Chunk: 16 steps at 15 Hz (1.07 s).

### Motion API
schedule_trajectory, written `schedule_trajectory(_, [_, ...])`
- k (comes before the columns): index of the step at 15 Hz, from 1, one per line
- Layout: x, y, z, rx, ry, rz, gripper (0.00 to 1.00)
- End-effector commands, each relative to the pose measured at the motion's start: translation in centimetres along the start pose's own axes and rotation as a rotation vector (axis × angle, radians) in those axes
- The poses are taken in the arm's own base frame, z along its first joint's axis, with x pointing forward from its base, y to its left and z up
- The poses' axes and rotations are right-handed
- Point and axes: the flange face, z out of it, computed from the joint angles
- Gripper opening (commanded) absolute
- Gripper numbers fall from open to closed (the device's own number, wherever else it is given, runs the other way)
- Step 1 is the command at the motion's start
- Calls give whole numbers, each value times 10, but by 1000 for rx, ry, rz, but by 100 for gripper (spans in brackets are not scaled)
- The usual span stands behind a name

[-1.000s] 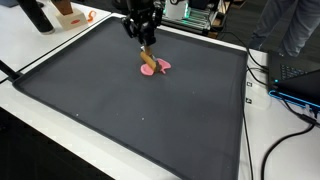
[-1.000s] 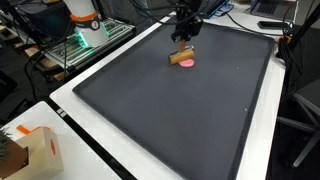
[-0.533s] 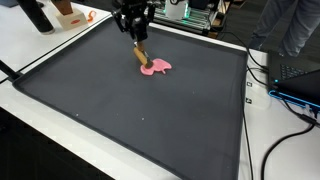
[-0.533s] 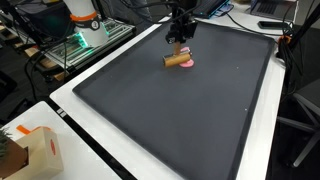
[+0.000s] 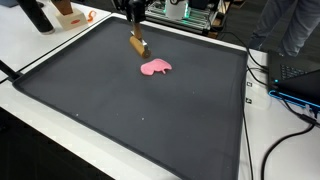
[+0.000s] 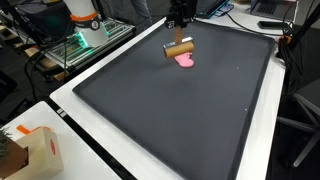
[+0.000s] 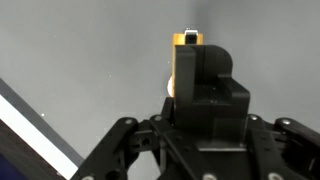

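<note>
As the pincer (image 5: 135, 34) clamps the wooden roller (image 5: 139, 45), upper centre | we find pink piece (image 5: 154, 68) lower right; roller axis crosswise.

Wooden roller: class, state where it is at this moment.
In both exterior views the wooden roller hangs in the hand above the far end of the black mat, clear of the pink piece lying nearby.

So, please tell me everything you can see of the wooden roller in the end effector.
The roller has a short, tan cylinder that looks like plain wood, a metal frame and a handle. The end effector grips it from above and holds it in the air, clear of the black mat. It hangs tilted in an exterior view. Nothing else touches it; the pink piece lies on the mat, apart.
</note>
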Motion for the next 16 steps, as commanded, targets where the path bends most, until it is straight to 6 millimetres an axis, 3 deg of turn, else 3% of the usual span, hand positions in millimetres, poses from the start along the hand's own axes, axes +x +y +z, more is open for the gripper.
schedule_trajectory(1, [-4,-23,-35,-41,25,7,24])
schedule_trajectory(9, [31,-71,-85,-128,54,173,24])
schedule_trajectory(13, [56,-95,-90,-202,26,251,24])
schedule_trajectory(16, [75,-112,-82,-250,-29,277,24])
